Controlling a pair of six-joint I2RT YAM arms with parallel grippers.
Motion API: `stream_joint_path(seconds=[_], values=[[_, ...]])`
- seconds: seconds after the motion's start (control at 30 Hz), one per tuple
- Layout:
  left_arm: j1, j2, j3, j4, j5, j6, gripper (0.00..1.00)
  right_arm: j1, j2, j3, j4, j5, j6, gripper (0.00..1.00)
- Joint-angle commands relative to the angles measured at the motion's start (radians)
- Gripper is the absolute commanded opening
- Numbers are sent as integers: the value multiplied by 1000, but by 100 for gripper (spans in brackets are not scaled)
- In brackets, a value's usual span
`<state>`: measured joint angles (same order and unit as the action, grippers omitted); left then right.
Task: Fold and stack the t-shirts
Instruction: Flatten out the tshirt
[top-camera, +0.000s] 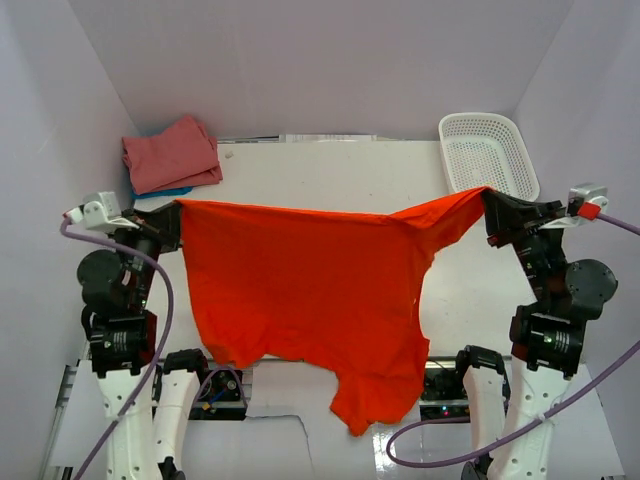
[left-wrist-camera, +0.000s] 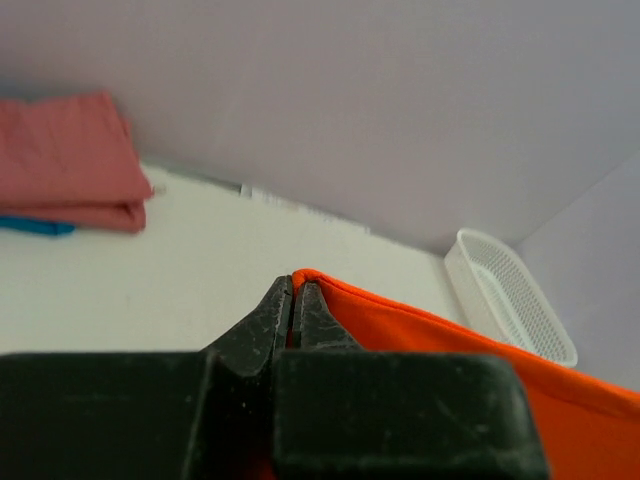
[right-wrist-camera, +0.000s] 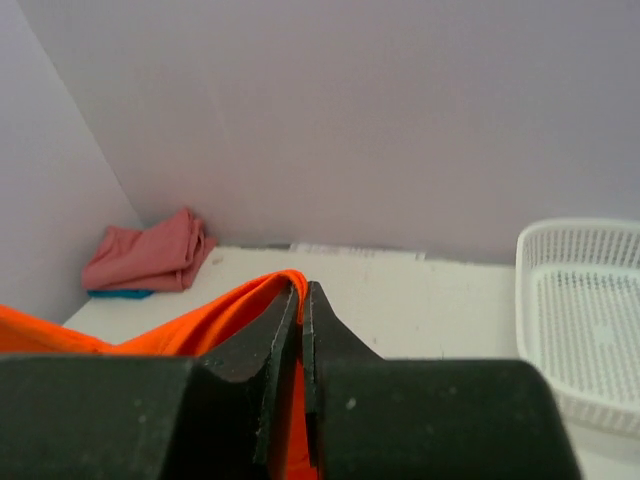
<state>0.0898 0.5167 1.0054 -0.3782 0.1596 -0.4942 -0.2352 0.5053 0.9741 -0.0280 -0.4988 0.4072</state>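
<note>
I'm holding the orange shirt (top-camera: 300, 290) stretched in the air over the table (top-camera: 330, 170), with the left gripper (left-wrist-camera: 294, 292) and the right gripper (right-wrist-camera: 302, 298) each pinched tight on an upper corner. I judge that's to let it hang flat for laying down. The pink shirt (top-camera: 170, 152) lies folded on the blue shirt (top-camera: 165, 191) at the far left.

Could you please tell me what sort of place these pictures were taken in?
Most likely a robot test booth in a lab: plain lilac walls box in a white table, the left arm and right arm stand at its near edge, and an orange shirt hangs between them.
</note>
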Motion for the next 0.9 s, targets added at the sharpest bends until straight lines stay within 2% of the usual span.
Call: stream_joint_path(seconds=[0.0, 0.13, 0.27, 0.37, 0.57, 0.87], values=[[5, 11, -134, 22, 52, -50, 0, -3, -13, -121, 49, -3, 21, 8], [5, 17, -344, 111, 84, -73, 0, -1, 27, -244, 80, 0, -4, 8], [5, 98, -409, 191, 99, -72, 0, 10, 132, -291, 143, -17, -2, 8], [5, 192, -389, 240, 106, -93, 0, 54, 234, -299, 189, 32, -8, 8], [-28, 423, -341, 369, 86, -110, 0, 288, 470, -226, 230, 218, -71, 8], [-55, 713, -217, 482, 44, -90, 0, 326, 777, -104, 289, 244, -85, 8]])
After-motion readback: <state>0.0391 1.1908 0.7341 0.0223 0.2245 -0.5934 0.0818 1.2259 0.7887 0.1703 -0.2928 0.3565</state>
